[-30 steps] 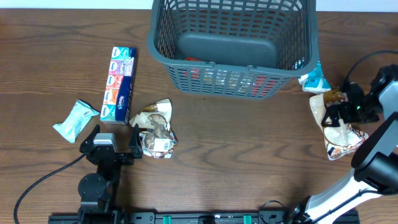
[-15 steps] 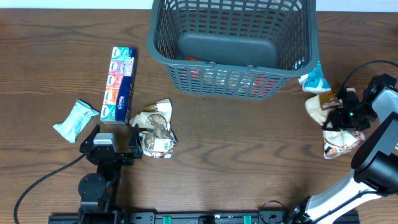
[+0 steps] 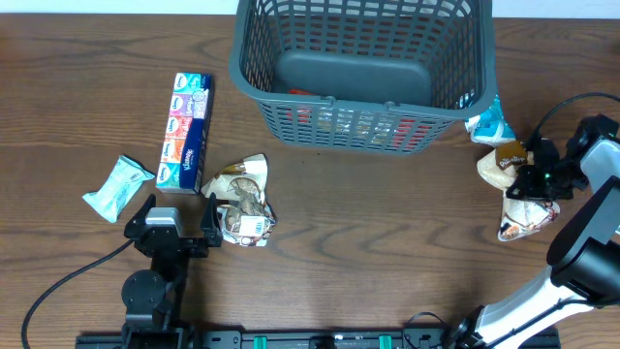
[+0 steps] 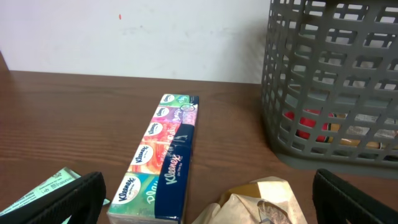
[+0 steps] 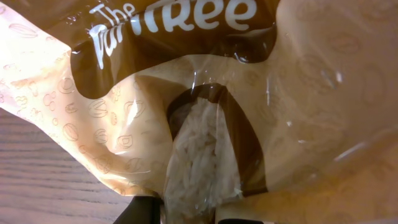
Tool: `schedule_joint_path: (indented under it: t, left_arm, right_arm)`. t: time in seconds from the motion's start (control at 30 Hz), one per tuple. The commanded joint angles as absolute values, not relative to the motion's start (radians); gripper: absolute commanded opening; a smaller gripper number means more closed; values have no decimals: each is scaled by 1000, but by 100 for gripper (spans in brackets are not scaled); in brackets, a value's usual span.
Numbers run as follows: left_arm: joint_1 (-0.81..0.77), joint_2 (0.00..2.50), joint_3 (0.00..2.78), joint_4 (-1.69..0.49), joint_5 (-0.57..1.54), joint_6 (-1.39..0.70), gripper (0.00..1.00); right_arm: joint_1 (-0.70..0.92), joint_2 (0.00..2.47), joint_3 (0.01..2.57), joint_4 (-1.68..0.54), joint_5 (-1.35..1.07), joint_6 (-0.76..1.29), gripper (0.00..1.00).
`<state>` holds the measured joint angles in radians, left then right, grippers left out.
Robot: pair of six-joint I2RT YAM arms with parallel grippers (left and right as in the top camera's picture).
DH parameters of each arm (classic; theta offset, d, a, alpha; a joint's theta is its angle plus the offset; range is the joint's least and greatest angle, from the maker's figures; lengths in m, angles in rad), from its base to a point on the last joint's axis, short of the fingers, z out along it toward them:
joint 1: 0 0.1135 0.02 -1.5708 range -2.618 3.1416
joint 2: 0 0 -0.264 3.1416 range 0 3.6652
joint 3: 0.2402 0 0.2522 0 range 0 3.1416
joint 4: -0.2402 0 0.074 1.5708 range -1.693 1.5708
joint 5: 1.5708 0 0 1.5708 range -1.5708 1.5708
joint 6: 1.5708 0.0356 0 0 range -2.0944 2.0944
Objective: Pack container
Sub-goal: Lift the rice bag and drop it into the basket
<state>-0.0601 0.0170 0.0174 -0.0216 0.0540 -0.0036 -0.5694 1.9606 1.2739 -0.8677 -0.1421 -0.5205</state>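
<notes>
Three risks stand out. The right fingers (image 3: 536, 180) look closed on a bunched fold of the cream-and-brown plastic snack bag (image 3: 516, 221), at the right edge of the brown wooden worktop (image 3: 387, 252). The right wrist view shows only slick film pressed close to the lens, with dark tips at the bottom edge, so I cannot tell how deep the hold goes. A shallow pinch on film that smooth could let the bag slide out during a lift.

The large dark grey rectangular plastic basket (image 3: 360, 121) with lattice walls stands at the far middle of the worktop, apart from the bag, and its rim is thick and high. Most of the bag trails loose beyond the fingers, so a low carry would likely snag it on the rim or shove the light basket.

The small teal-and-white packet (image 3: 489, 124) against the basket's right corner lies near the direct path and could be knocked aside.

The left fingers (image 3: 178, 221) rest spread open, holding nothing, beside a crumpled cream bag (image 3: 242, 199).
</notes>
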Motion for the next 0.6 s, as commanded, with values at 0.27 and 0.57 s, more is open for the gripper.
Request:
schedule_joint_path:
  t: [0.27, 0.57]
  left_arm:
    - [-62, 12, 4, -63, 94, -9, 99]
    - [-62, 12, 4, -63, 94, -9, 99]
  right_arm:
    - [-568, 1784, 1423, -848, -342, -339, 1]
    - [-560, 1544, 1649, -754, -344, -83, 1]
